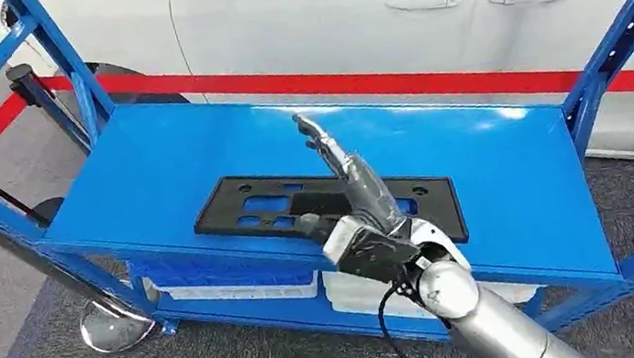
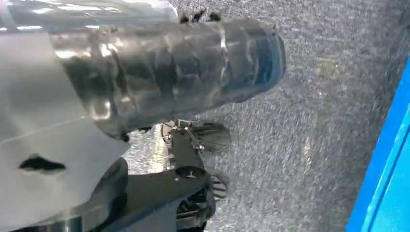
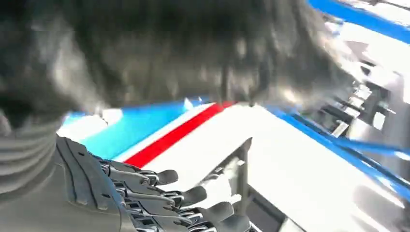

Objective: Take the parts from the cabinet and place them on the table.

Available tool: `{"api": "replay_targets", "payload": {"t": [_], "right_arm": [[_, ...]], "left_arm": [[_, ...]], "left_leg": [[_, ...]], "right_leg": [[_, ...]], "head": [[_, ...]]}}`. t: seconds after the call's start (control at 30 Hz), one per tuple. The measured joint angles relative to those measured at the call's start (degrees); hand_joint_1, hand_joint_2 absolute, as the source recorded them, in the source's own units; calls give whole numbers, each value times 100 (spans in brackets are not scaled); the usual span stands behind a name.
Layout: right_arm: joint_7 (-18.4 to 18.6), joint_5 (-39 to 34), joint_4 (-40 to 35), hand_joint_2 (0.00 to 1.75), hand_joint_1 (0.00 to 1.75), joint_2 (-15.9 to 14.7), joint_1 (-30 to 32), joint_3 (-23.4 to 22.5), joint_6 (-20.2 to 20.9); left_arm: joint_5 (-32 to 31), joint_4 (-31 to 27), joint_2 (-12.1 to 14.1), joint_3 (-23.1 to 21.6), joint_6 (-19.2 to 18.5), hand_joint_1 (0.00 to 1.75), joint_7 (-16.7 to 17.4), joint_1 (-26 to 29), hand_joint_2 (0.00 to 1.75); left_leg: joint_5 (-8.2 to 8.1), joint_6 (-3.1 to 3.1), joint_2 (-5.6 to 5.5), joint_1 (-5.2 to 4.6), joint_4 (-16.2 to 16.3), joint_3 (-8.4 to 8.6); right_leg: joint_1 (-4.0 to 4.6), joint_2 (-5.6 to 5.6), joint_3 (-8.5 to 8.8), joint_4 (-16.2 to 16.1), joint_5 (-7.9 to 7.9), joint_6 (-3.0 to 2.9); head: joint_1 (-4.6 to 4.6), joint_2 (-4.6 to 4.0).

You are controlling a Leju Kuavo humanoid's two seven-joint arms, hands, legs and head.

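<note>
1. Robot faces a blue steel shelf rack (image 1: 198,148). A flat black plastic panel with rectangular cut-outs (image 1: 252,208) lies on the top shelf, toward the near edge, long side parallel to that edge.
2. Right hand (image 1: 359,187) is over the panel's right-of-centre portion. Its fingers are extended and lie close side by side, pointing toward 11 o'clock in the head view. It holds nothing. From the head view I cannot tell whether the palm touches the panel.
3. Right wrist view: dark fingers (image 3: 193,195) straight, only slightly apart, nothing between them.
4. Left hand (image 2: 169,77) hangs over grey carpet; only its ribbed cover is clear, so the finger state cannot be told.
5. White trays (image 1: 245,290) sit on the lower shelf, below the panel.
6. Judgement: the panel is not yet grasped. A thin, flat part gives little to pinch from above; better to slide it toward 6 o'clock until it overhangs the edge, then get the thumb under and the fingers on top near mid-length, so it lifts level.
</note>
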Motion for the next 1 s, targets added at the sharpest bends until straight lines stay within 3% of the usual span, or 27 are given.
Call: {"api": "replay_targets", "payload": {"t": [0.03,0.1,0.13,0.2,0.23,0.27,0.33,0.4,0.43,0.47,0.57,0.63,0.67,0.73,0.77,0.8,0.83,0.9,0.93,0.97,1.0], "right_arm": [[63,125,277,175,0,100,-145,106,15],[146,320,649,175,0,262,-382,289,17],[183,439,837,175,0,351,-500,369,11],[236,661,1253,175,0,521,-682,508,-13],[260,731,1381,175,0,567,-714,552,-31],[273,790,1497,175,0,588,-736,575,-44],[319,1008,1980,175,0,729,-881,718,-113],[387,1245,2362,175,0,894,-1014,795,-184],[428,1398,2548,175,0,979,-1088,828,-217],[466,1540,2736,175,0,1060,-1177,876,-234],[555,1880,3310,175,0,1206,-1234,1033,-240],[658,2086,3628,175,0,1309,-1305,1117,-216],[724,2176,3814,175,0,1370,-1389,1193,-194],[861,2359,4115,175,0,1420,-1477,1318,-168],[942,2473,4259,175,0,1440,-1475,1372,-149],[1001,2551,4375,175,0,1453,-1477,1425,-125],[1032,2595,4469,175,0,1471,-1489,1471,-125],[1093,2662,4639,175,0,1523,-1523,1551,-125],[1101,2680,4672,175,0,1536,-1555,1567,-127],[1137,2730,4784,175,0,1582,-1613,1622,-129],[1174,2774,4851,175,0,1617,-1646,1648,-127]], "left_arm": [[-15,0,0,-31,-2,0,41,-13,0],[-64,0,0,-77,-9,0,109,-51,0],[-92,0,0,-101,-20,0,142,-77,0],[-129,-2,-7,-142,-50,0,205,-112,0],[-159,-2,-9,-149,-61,0,216,-116,0],[-164,-2,-9,-158,-66,0,223,-114,0],[-175,-2,-13,-210,-83,0,253,-112,0],[-214,-2,-13,-217,-90,0,277,-147,0],[-225,-2,-13,-217,-101,0,295,-188,0],[-238,-4,-17,-221,-103,0,318,-220,0],[-260,-4,-31,-238,-125,0,354,-252,0],[-262,-13,-68,-238,-155,0,363,-276,0],[-258,-13,-68,-238,-166,0,363,-307,0],[-247,-13,-81,-240,-186,0,363,-364,0],[-245,-13,-83,-241,-199,0,363,-376,0],[-238,-13,-89,-241,-203,0,363,-384,0],[-238,-13,-92,-241,-203,0,363,-387,0],[-234,-13,-105,-241,-205,0,363,-393,0],[-234,-13,-116,-241,-205,0,363,-399,0],[-232,-13,-120,-241,-208,0,363,-417,0],[-227,-13,-120,-241,-208,0,376,-433,0]], "left_leg": [[17,-30,4,20,-32,10],[-48,-87,5,40,37,-25],[-190,-118,5,38,245,-120],[-576,-160,6,51,1070,-524],[-696,-173,6,51,1449,-726],[-688,-173,6,51,1595,-818],[-393,-158,6,51,1318,-728],[189,-96,4,46,247,-247],[94,-79,-8,31,68,-158],[107,-62,-11,-11,-24,-132],[95,-12,-19,-21,2,-137],[148,68,-7,38,-106,-70],[146,89,2,37,-108,-70],[138,130,6,27,-104,-70],[132,141,3,21,-100,-69],[127,148,-3,21,-92,-67],[116,144,-7,21,-76,-65],[70,118,-10,21,-16,-65],[50,104,-9,20,14,-65],[17,70,-2,-9,49,-99],[15,55,1,-24,73,-113]], "right_leg": [[23,12,-10,1,3,-44],[-28,7,11,-46,41,-116],[-34,3,13,-47,40,-137],[-14,-10,11,-47,38,-170],[-2,-21,13,-46,34,-177],[6,-24,15,-46,30,-182],[15,0,15,-39,26,-188],[17,31,33,-38,16,-173],[29,31,23,-44,15,-158],[47,36,-7,-33,19,-130],[41,28,32,-89,29,-56],[55,28,-31,37,-85,15],[59,15,-175,348,-274,26],[57,14,-603,1263,-661,35],[58,14,-768,1575,-728,39],[56,13,-820,1630,-661,37],[56,13,-752,1442,-499,23],[62,10,-352,562,-18,-27],[67,4,-201,238,127,-55],[99,-7,-79,45,24,-87],[98,5,-76,4,40,-94]], "head": [[-4,0],[0,0],[-43,0],[-54,0],[-54,0],[-52,0],[-57,0],[-54,0],[-48,0],[-57,0],[-46,0],[-50,0],[-24,0],[-35,0],[-26,0],[-26,0],[-26,0],[-26,0],[-26,0],[-35,0],[-46,0]]}}
